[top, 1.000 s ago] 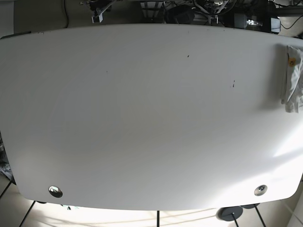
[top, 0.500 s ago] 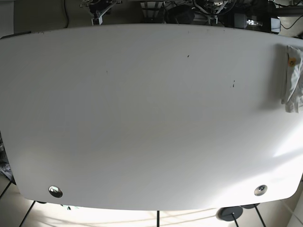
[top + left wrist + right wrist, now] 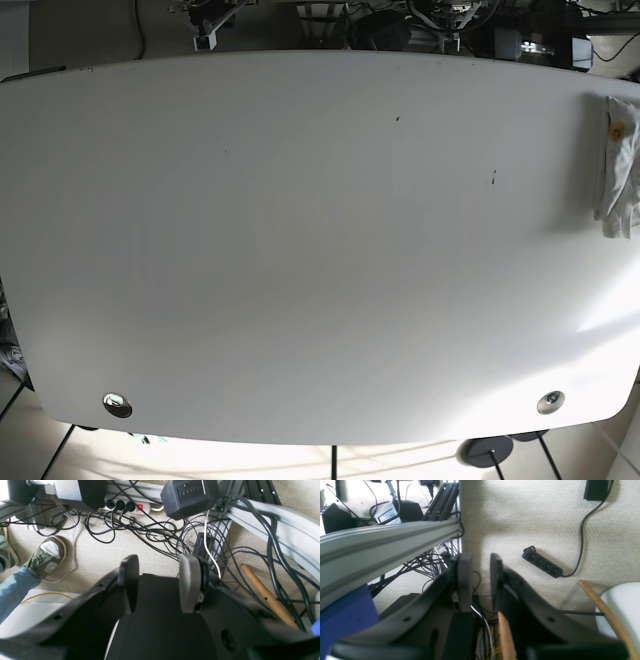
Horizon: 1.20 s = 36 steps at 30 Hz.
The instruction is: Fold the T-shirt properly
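White worktop (image 3: 300, 250) bears the T-shirt (image 3: 620, 165), crumpled, far from both pincers. Left pincer (image 3: 158, 582) and right pincer (image 3: 478, 581) hang spread, empty, above floor cables (image 3: 150, 532); snagging looks possible.

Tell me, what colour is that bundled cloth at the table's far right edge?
The bundled cloth is white with a small orange-yellow spot, clearest in the base view.

Base overhead on table (image 3: 300, 250); wrists face floor, seemingly off-table.
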Each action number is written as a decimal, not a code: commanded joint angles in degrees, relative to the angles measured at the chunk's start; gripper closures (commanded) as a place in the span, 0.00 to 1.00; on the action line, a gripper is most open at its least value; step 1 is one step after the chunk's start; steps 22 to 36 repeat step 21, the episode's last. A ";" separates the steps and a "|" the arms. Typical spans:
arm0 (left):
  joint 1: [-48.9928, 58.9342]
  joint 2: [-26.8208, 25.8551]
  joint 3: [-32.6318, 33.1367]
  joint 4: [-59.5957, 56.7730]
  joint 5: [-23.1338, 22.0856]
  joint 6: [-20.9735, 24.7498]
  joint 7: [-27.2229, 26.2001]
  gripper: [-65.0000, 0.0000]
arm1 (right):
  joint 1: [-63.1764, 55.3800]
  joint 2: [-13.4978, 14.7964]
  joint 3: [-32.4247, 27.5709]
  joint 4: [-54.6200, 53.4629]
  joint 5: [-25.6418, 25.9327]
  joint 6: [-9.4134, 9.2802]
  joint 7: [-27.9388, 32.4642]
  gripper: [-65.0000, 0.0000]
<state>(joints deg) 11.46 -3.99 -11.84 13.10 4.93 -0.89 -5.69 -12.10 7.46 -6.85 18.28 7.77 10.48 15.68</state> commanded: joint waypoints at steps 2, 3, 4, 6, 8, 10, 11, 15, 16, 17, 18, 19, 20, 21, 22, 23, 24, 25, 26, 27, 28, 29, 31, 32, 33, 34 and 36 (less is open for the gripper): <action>0.50 -0.10 0.12 0.19 0.02 0.07 -0.24 0.63 | -0.21 0.39 -0.12 0.17 0.30 0.16 0.34 0.82; 0.47 -0.10 0.18 0.21 0.19 0.11 -0.15 0.63 | -0.18 0.37 -0.13 0.20 0.33 0.12 0.30 0.82; 0.47 -0.12 0.13 0.35 0.13 0.18 -0.12 0.63 | -0.23 0.34 -0.12 0.14 0.31 0.07 0.70 0.82; 0.52 -0.13 0.15 0.35 0.15 0.12 -0.12 0.63 | -0.34 0.32 -0.11 0.18 0.27 0.07 0.69 0.82; 0.48 -0.11 0.22 0.38 0.16 0.12 -0.19 0.63 | -0.42 0.30 -0.09 0.11 0.30 0.11 0.67 0.82; 0.58 -0.08 0.22 0.20 0.31 0.15 -0.94 0.63 | -0.44 0.30 -0.06 0.28 0.44 0.24 0.98 0.82; 0.67 -0.09 0.23 0.09 0.25 0.18 -1.04 0.63 | -0.48 0.27 -0.04 0.27 0.38 0.21 0.98 0.82; 0.93 -0.16 0.19 0.63 0.18 0.10 -0.79 0.63 | -0.38 0.20 -0.05 0.05 0.29 0.18 1.25 0.82; 1.03 -0.16 0.23 0.65 0.18 0.12 -0.83 0.63 | -0.41 0.20 -0.05 0.06 0.26 0.18 1.23 0.82; 1.08 -0.17 0.23 0.72 0.20 0.12 -0.89 0.63 | -0.46 0.20 -0.04 0.09 0.27 0.17 1.25 0.82; 1.17 -0.19 0.21 0.83 0.21 0.10 -1.00 0.63 | -0.42 0.18 -0.01 0.15 0.28 0.17 1.24 0.82; 1.37 -0.23 0.23 1.05 0.21 0.09 -1.20 0.63 | -0.36 0.17 -0.05 0.18 0.28 0.19 1.24 0.82; 1.52 -0.27 0.27 1.26 0.22 0.11 -1.31 0.63 | -0.22 0.19 -0.05 0.09 0.27 0.19 1.16 0.82; 1.61 -0.35 0.27 1.44 0.20 0.14 -1.34 0.63 | -0.16 0.22 -0.01 0.00 0.29 0.18 1.06 0.82; 1.61 -0.35 0.27 1.44 0.20 0.14 -1.34 0.63 | -0.16 0.22 -0.01 0.00 0.29 0.18 1.06 0.82; 1.61 -0.35 0.27 1.44 0.20 0.14 -1.34 0.63 | -0.16 0.22 -0.01 0.00 0.29 0.18 1.06 0.82; 1.61 -0.35 0.27 1.44 0.20 0.14 -1.34 0.63 | -0.16 0.22 -0.01 0.00 0.29 0.18 1.06 0.82; 1.61 -0.35 0.27 1.44 0.20 0.14 -1.34 0.63 | -0.16 0.22 -0.01 0.00 0.29 0.18 1.06 0.82; 1.61 -0.35 0.27 1.44 0.20 0.14 -1.34 0.63 | -0.16 0.22 -0.01 0.00 0.29 0.18 1.06 0.82; 1.61 -0.35 0.27 1.44 0.20 0.14 -1.34 0.63 | -0.16 0.22 -0.01 0.00 0.29 0.18 1.06 0.82; 1.61 -0.35 0.27 1.44 0.20 0.14 -1.34 0.63 | -0.16 0.22 -0.01 0.00 0.29 0.18 1.06 0.82; 1.61 -0.35 0.27 1.44 0.20 0.14 -1.34 0.63 | -0.16 0.22 -0.01 0.00 0.29 0.18 1.06 0.82; 1.61 -0.35 0.27 1.44 0.20 0.14 -1.34 0.63 | -0.16 0.22 -0.01 0.00 0.29 0.18 1.06 0.82; 1.61 -0.35 0.27 1.44 0.20 0.14 -1.34 0.63 | -0.16 0.22 -0.01 0.00 0.29 0.18 1.06 0.82; 1.61 -0.35 0.27 1.44 0.20 0.14 -1.34 0.63 | -0.16 0.22 -0.01 0.00 0.29 0.18 1.06 0.82; 1.61 -0.35 0.27 1.44 0.20 0.14 -1.34 0.63 | -0.16 0.22 -0.01 0.00 0.29 0.18 1.06 0.82; 1.61 -0.35 0.27 1.44 0.20 0.14 -1.34 0.63 | -0.16 0.22 -0.01 0.00 0.29 0.18 1.06 0.82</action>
